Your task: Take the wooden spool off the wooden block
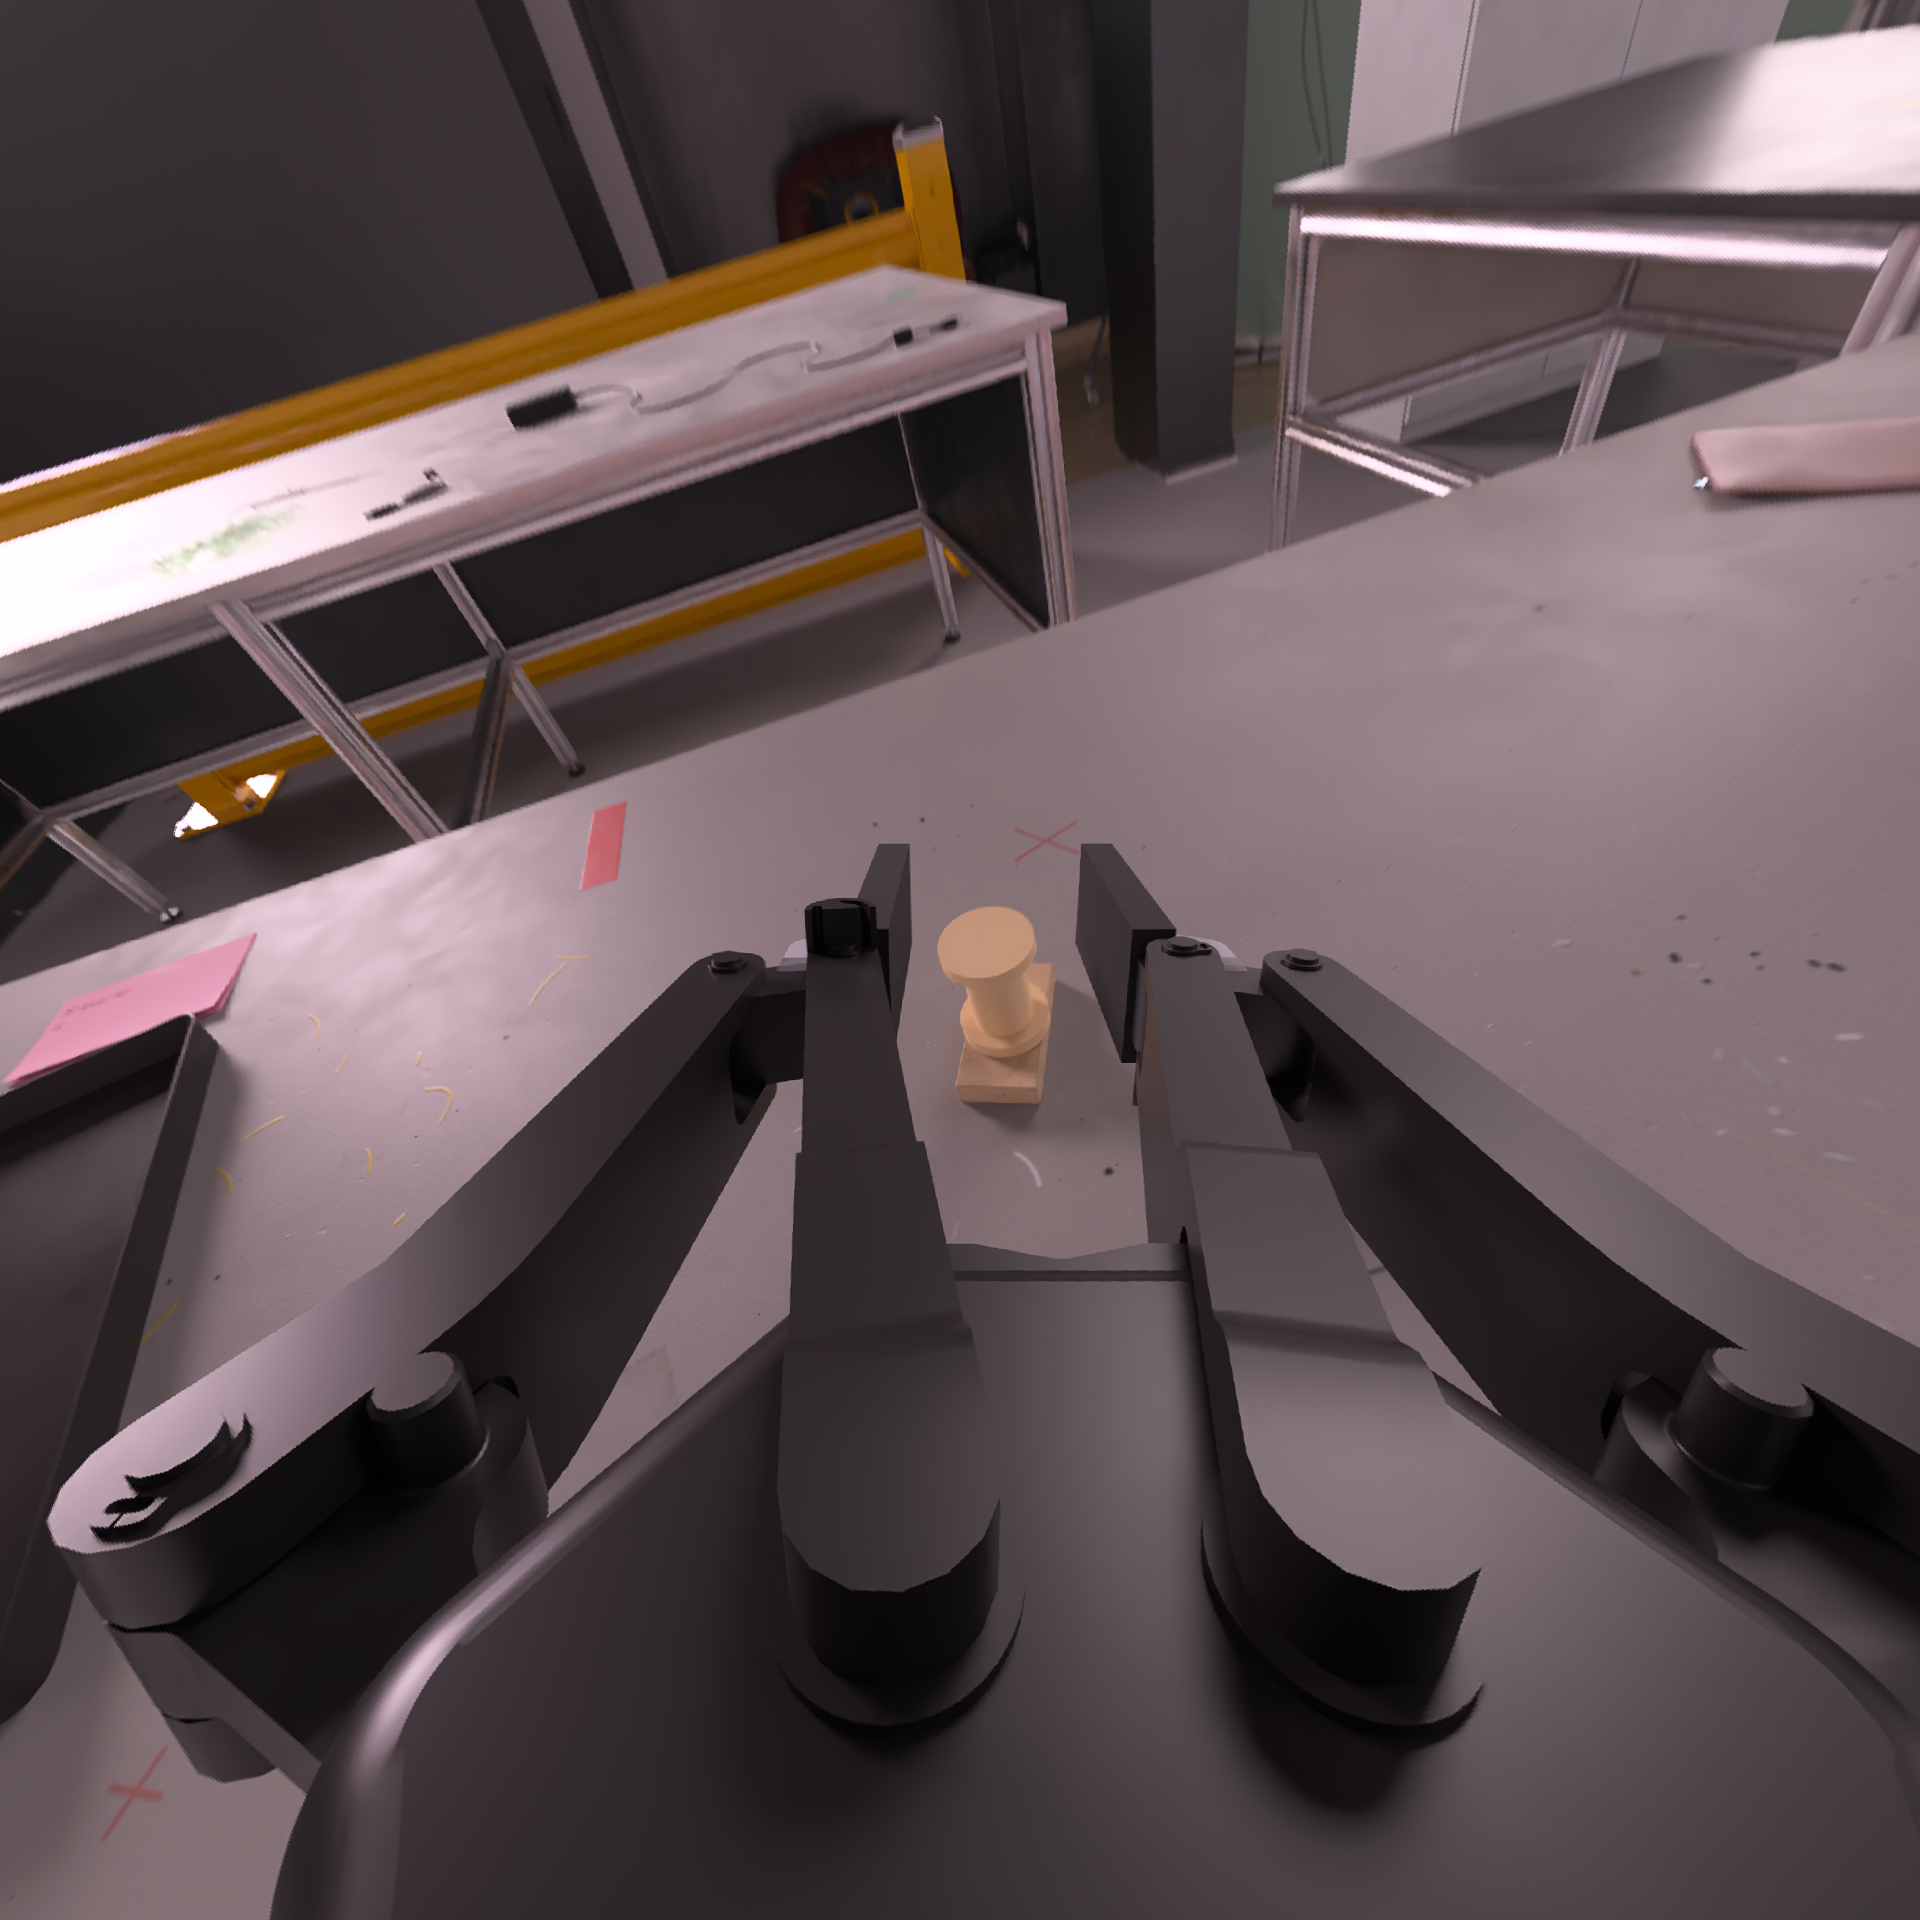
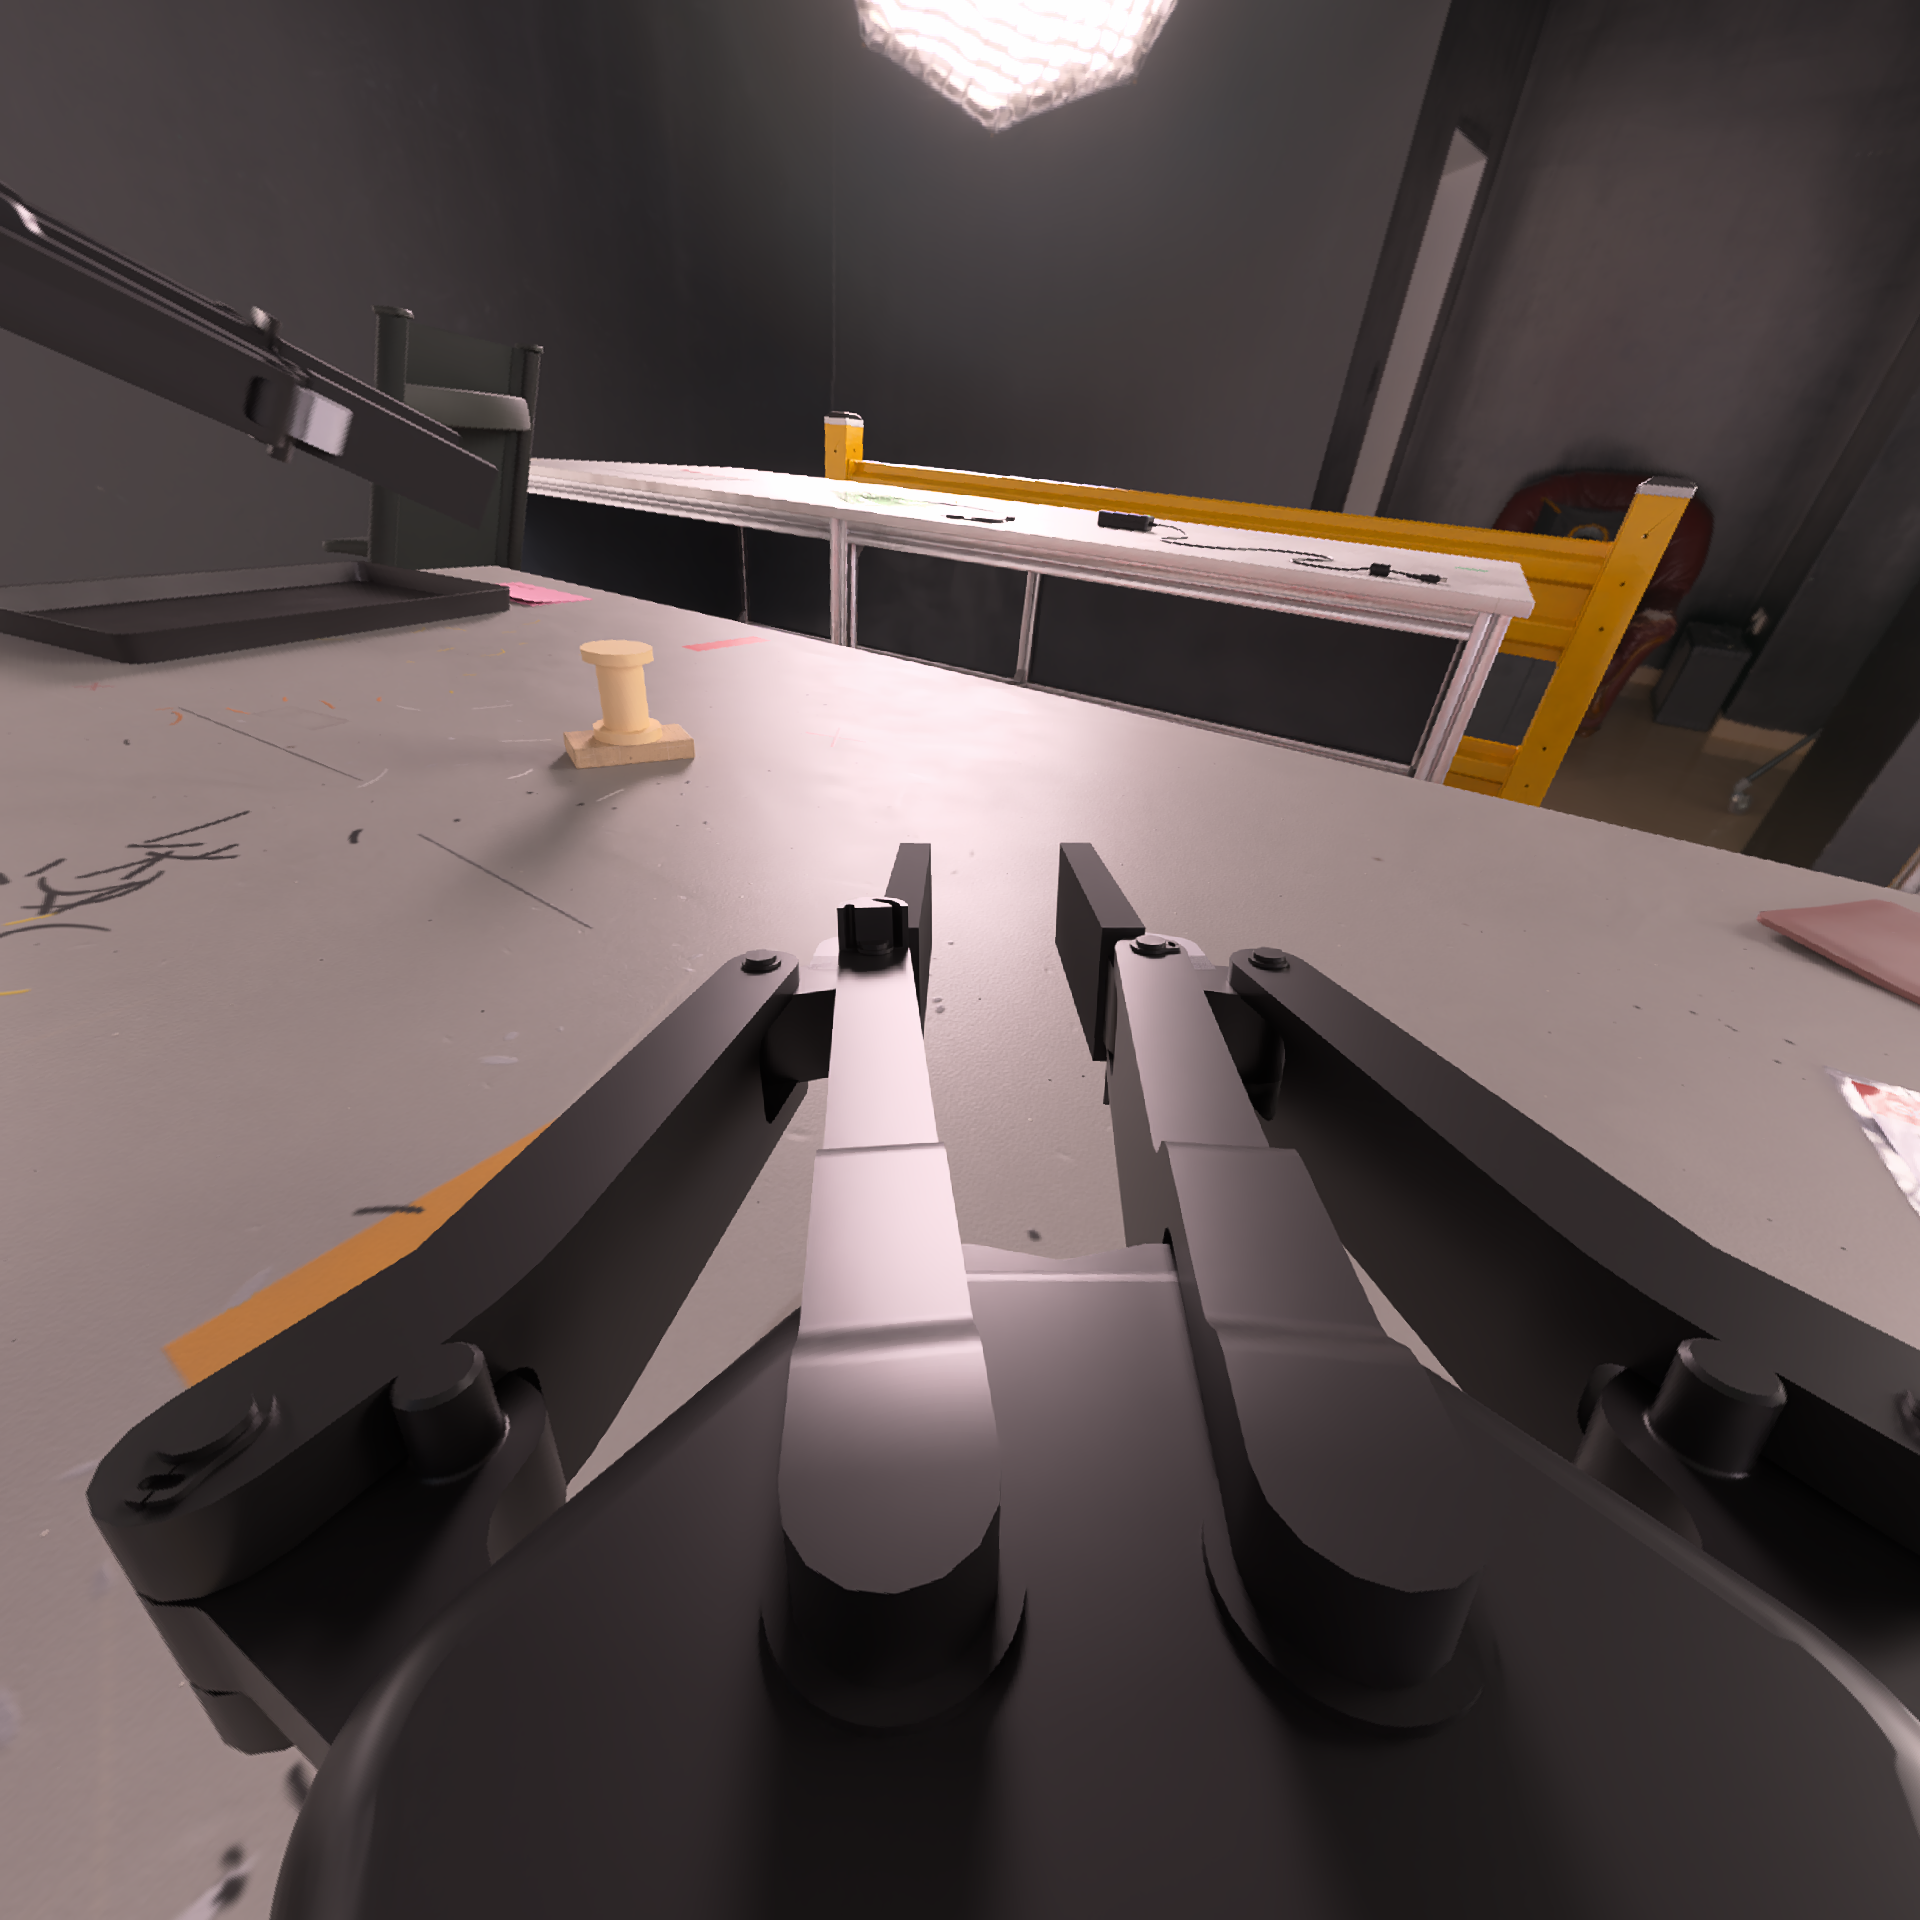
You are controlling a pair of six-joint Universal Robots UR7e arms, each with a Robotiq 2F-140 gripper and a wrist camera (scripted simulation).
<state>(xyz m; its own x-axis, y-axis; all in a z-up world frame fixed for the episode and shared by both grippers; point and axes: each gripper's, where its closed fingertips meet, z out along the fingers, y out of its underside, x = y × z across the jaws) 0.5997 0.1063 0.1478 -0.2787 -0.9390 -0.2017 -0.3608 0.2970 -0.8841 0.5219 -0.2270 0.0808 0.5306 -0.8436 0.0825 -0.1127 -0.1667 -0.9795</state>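
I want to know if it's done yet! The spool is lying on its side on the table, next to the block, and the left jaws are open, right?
Not quite. The wooden spool stands upright on top of the wooden block, not lying beside it; the left wrist view shows this. The left gripper does have its jaws open, with the spool between them.

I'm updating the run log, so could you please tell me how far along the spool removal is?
Done: nothing yet; the wooden spool stands upright on the wooden block. In hand: the left hand is open, lined up with the spool showing between its fingers, apparently short of it. The right hand is open over bare table. Left: grasp, lift off, set down.
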